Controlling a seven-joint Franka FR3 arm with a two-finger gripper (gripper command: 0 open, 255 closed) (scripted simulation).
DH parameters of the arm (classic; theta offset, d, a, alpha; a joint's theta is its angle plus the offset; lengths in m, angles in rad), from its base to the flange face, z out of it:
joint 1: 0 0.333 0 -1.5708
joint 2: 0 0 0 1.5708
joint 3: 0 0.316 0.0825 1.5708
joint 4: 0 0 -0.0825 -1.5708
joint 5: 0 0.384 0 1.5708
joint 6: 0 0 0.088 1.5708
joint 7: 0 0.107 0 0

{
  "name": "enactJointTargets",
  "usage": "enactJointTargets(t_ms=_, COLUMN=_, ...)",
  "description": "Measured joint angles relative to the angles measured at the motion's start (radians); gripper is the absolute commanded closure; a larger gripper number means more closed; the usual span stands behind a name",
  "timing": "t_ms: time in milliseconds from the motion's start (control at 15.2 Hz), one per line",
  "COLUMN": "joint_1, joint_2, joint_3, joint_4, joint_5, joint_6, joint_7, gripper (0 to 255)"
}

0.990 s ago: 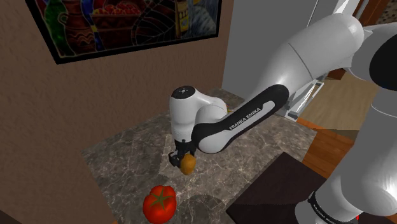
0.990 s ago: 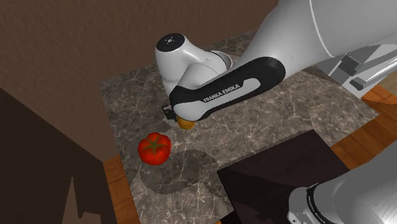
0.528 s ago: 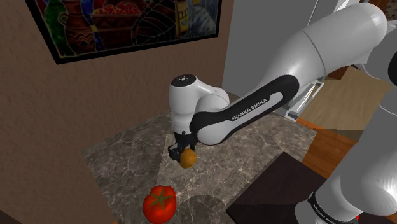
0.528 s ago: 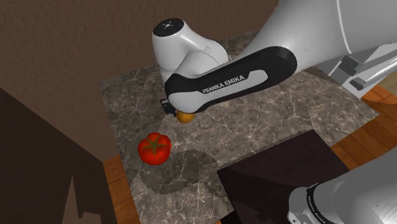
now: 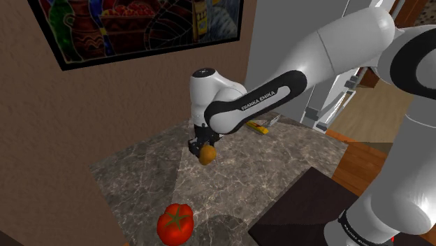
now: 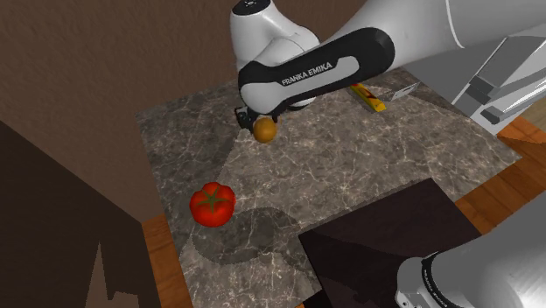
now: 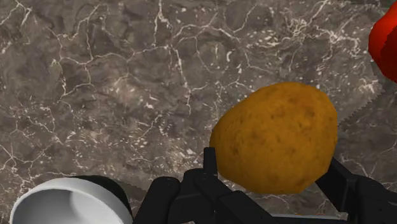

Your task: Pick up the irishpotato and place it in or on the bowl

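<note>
A brown-orange potato [image 5: 207,154] [image 6: 264,130] hangs a little above the marble table [image 6: 367,166], clasped between the black fingers of my gripper [image 5: 202,147] [image 6: 253,120]. In the wrist view the potato [image 7: 275,137] sits between the two fingers, and the gripper [image 7: 275,170] is shut on it. A white round bowl rim [image 7: 63,202] shows close beside the hand, on the far side of it from the potato. In both exterior views the arm covers the spot where that bowl lies.
A red tomato [image 5: 175,223] [image 6: 213,203] [image 7: 384,38] lies near the table's front corner. A yellow packet [image 5: 259,127] [image 6: 369,98] and a white card [image 6: 404,89] lie at the back. A dark slab [image 6: 385,245] covers the near right. A brown wall [image 5: 119,98] borders the table.
The arm has risen and swung toward the back of the table, carrying the potato away from the tomato. The yellow packet has come into sight behind it.
</note>
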Motion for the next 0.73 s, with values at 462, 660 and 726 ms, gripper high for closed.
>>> enactJointTargets(t_ms=462, joint_1=-0.061, joint_2=0.111, joint_3=-0.058, joint_4=0.158, joint_5=-0.030, joint_6=-0.044, joint_7=-0.122, gripper=255)
enactJointTargets(t_ms=660, joint_1=-0.079, joint_2=0.180, joint_3=-0.082, joint_4=0.259, joint_5=-0.045, joint_6=-0.077, joint_7=-0.171, gripper=255)
enactJointTargets(t_ms=726, joint_1=-0.085, joint_2=0.199, joint_3=-0.087, joint_4=0.298, joint_5=-0.046, joint_6=-0.095, joint_7=-0.188, gripper=255)
